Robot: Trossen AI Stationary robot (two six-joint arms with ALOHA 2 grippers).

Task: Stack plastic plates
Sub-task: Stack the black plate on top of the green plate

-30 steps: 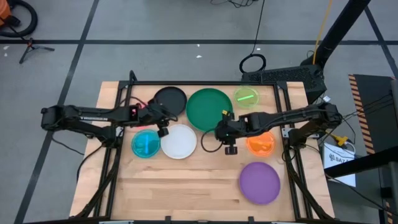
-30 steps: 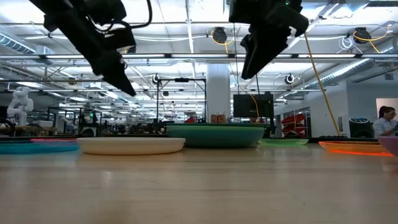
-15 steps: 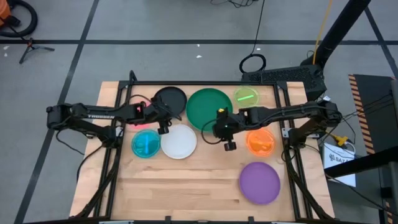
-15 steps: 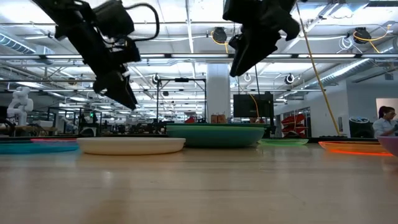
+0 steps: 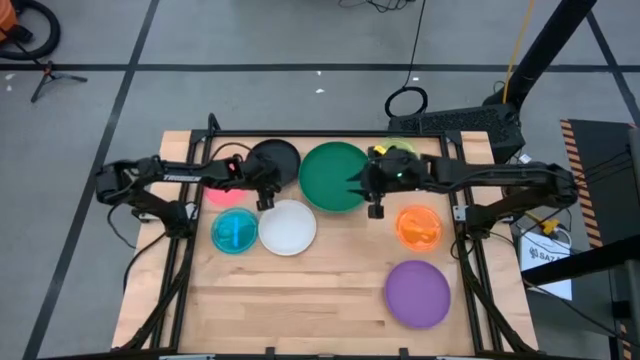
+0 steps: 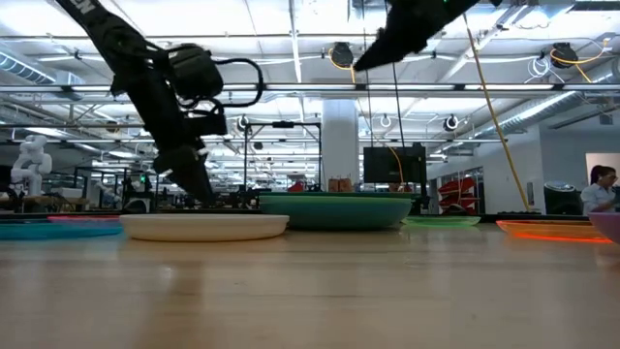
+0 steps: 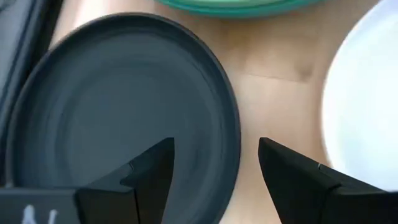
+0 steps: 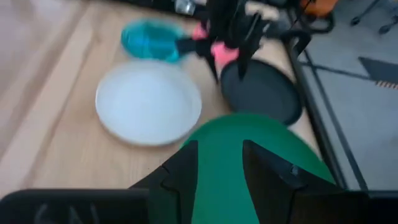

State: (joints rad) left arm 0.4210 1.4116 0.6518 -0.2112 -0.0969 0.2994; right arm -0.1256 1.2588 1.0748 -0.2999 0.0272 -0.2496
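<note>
The black plate (image 5: 273, 160) lies flat near the table's far edge, beside the dark green plate (image 5: 337, 176), which shows lighter green rims under it in the low view (image 6: 334, 211). The white (image 5: 288, 227), translucent blue (image 5: 235, 232), orange (image 5: 420, 227) and purple (image 5: 418, 293) plates lie flat and apart. The left arm half hides the pink plate (image 5: 213, 196). The right arm half hides the lime plate (image 5: 397, 152). My left gripper (image 7: 214, 168) is open and low, its fingers astride the black plate's near rim (image 7: 231, 140). My right gripper (image 8: 221, 168) is open, high over the dark green plate's right edge.
Bare wood lies along the table's near edge, left of the purple plate. Dark frame rails (image 5: 190, 170) run along the table's left and right sides. The white plate's rim (image 7: 336, 112) is close beside my left gripper's outer finger. A person (image 6: 601, 189) is far off in the room.
My left gripper has come down and moved a little toward the far edge, onto the black plate's near rim. My right gripper has risen and moved toward the table's far edge, from beside the orange plate to over the dark green plate's right edge. No plate has moved.
</note>
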